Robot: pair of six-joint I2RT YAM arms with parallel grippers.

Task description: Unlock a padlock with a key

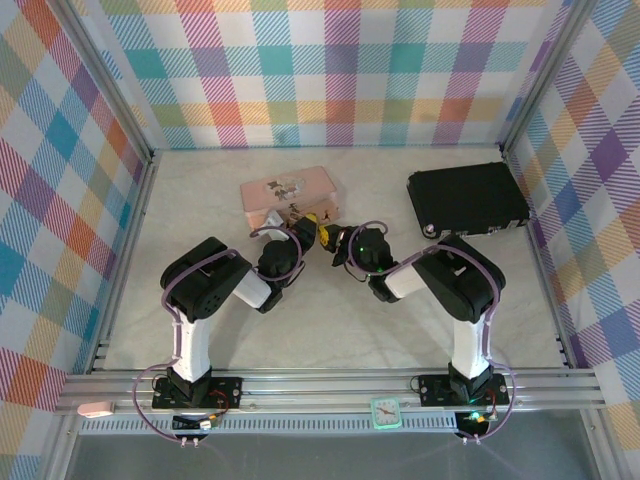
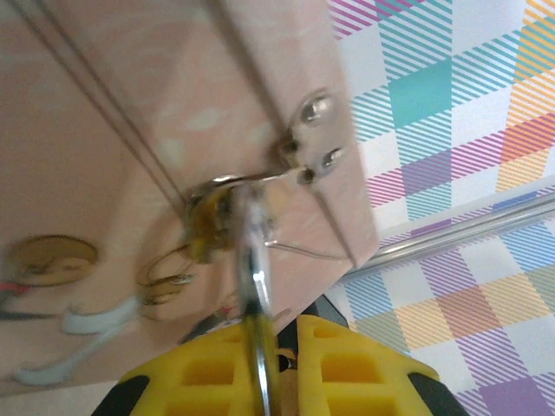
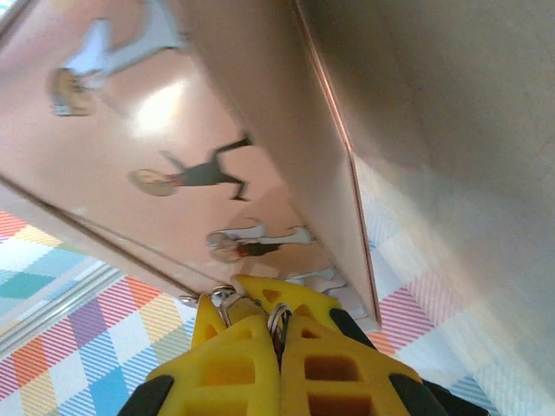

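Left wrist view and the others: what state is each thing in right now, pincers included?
pink tin: lid down.
padlock: at the pink tin's hasp, apparently not yet open; blurred.
silver strip, likely the key: pinched, its tip at the padlock.
left pincer: shut on the silver strip.
right pincer: shut, a small metal bit at its tips.
black case: closed, lying flat.

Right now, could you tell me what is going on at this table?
Both arms meet at the front of the pink tin. The left gripper, jaws shut, pinches a thin silver piece, likely the key, running up to the brass padlock by the tin's hasp. The right gripper is shut on a small metal part.
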